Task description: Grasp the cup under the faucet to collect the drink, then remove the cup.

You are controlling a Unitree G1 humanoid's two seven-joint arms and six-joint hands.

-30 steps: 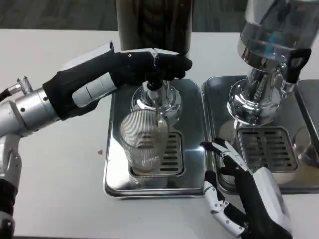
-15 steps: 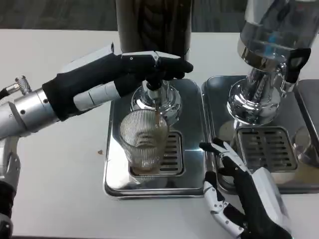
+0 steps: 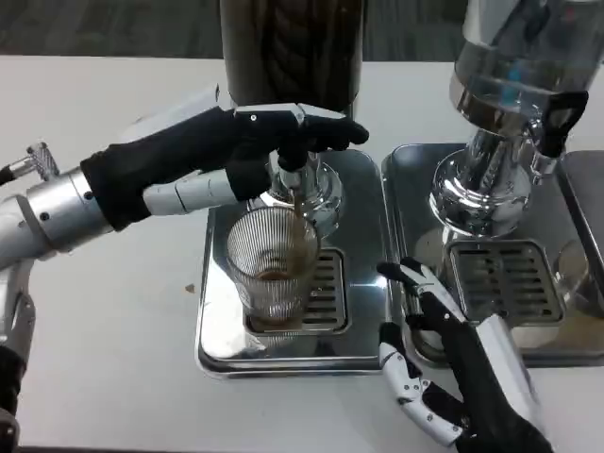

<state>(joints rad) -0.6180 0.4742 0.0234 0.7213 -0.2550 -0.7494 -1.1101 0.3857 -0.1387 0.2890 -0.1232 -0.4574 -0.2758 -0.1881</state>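
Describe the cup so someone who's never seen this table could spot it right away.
Find the left steel drip tray, below the dark dispenser. On its grate stands the ribbed glass cup, under the faucet the left hand presses. It is the only glass, holding a little brown drink.

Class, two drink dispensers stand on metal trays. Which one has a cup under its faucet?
The left dispenser: a ribbed glass cup sits on its grate, catching brown drink.

cup (image 3: 272, 269): clear, vertical ribbing, brown drink at bottom
drip tray (image 3: 219, 311): shiny silver, slotted grille
table (image 3: 104, 311): white
left hand (image 3: 236, 151): black, white
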